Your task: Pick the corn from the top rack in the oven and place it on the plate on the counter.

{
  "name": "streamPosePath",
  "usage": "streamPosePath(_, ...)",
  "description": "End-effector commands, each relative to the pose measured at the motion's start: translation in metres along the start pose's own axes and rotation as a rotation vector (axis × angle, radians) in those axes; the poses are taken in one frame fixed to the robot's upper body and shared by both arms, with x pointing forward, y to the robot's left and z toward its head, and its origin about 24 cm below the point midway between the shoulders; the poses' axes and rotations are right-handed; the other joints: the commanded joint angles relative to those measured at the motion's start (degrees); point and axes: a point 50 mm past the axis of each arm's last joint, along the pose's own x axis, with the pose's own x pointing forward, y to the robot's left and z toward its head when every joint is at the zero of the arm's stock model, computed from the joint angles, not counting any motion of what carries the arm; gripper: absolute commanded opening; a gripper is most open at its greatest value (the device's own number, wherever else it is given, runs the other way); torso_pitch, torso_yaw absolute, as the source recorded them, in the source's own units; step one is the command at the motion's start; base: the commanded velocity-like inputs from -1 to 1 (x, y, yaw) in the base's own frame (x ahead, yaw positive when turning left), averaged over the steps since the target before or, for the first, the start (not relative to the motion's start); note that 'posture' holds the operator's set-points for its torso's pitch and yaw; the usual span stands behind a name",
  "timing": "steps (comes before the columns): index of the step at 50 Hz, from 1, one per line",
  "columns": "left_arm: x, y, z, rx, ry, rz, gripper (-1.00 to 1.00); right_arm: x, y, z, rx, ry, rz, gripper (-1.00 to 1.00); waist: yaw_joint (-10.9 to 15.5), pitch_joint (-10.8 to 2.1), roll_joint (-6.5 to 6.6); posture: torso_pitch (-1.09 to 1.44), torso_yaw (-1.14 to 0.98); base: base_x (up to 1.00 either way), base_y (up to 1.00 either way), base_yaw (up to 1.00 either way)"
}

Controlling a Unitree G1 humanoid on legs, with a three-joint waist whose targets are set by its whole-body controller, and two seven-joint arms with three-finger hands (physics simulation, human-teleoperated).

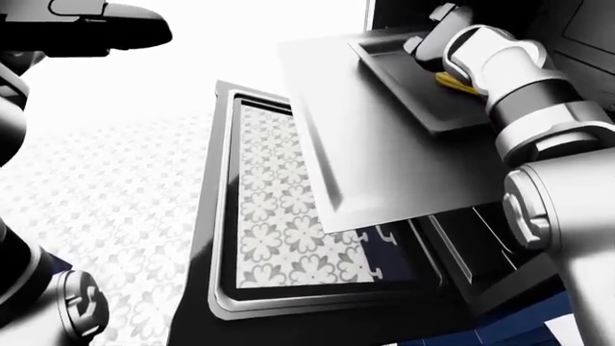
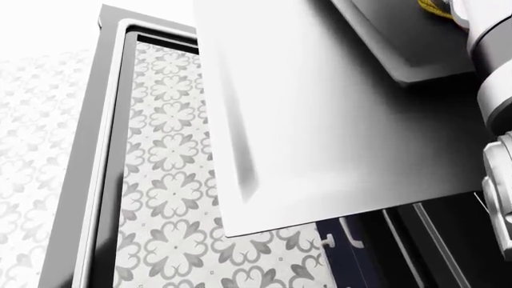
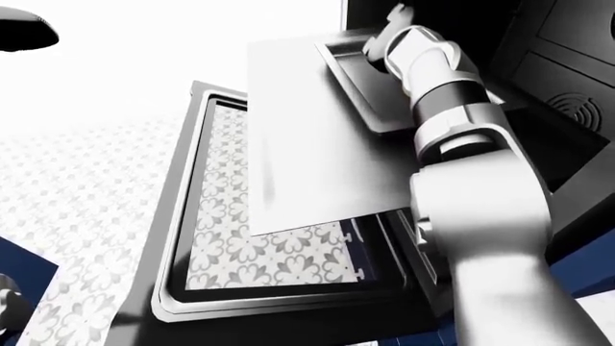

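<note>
L-eye view: corn (image 1: 458,84) showing as a thin yellow sliver in the upper right, lying in a dark tray (image 1: 423,94) on the pulled-out top rack (image 1: 375,151). Visible bit is running upper-left to lower-right; rest is hiding under the arm, so true long axis and which end points where can't be told. Right hand (image 1: 437,40) is reaching in from lower right, forearm angling up-left, wrist sitting over the corn. Finger spread not showing; grip can't be told. Left hand (image 1: 106,29) is hanging as a dark shape at upper left, well apart from the oven; fingers unreadable. Oven door (image 1: 288,216) is lying open below the rack, patterned floor (image 1: 106,209) showing thru its glass.

Head view: looking down close. Rack sheet is filling most of the frame; tray corner at upper right, a yellow scrap of corn at the top right edge beside the white forearm. Hand itself is out of frame.

R-eye view: right arm is filling the right side, elbow low, forearm rising to the tray at top centre. Corn is hidden behind the wrist. Plate not showing in any view.
</note>
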Motion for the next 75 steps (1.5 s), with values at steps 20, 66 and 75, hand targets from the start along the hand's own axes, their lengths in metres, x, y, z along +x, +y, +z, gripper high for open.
streamPosePath(20,-0.006,0.004,0.023,0.003,-0.086,0.021,1.0,-0.004,-0.008,-0.014,0.038,0.06,-0.039,1.0,0.0,-1.81,-0.04,0.0,0.0,0.0,0.0,0.0)
streamPosePath(66,-0.011,0.005,0.03,0.011,-0.104,0.021,1.0,-0.002,-0.013,-0.005,0.055,0.021,-0.114,-0.01,0.0,-1.88,0.0,0.0,0.0,0.0,0.0,0.0)
streamPosePath(75,-0.012,0.005,0.029,0.015,-0.103,0.02,1.0,-0.005,-0.024,-0.004,0.071,-0.002,-0.199,-0.45,0.3,-2.06,-0.1,0.0,0.0,0.0,0.0,0.0)
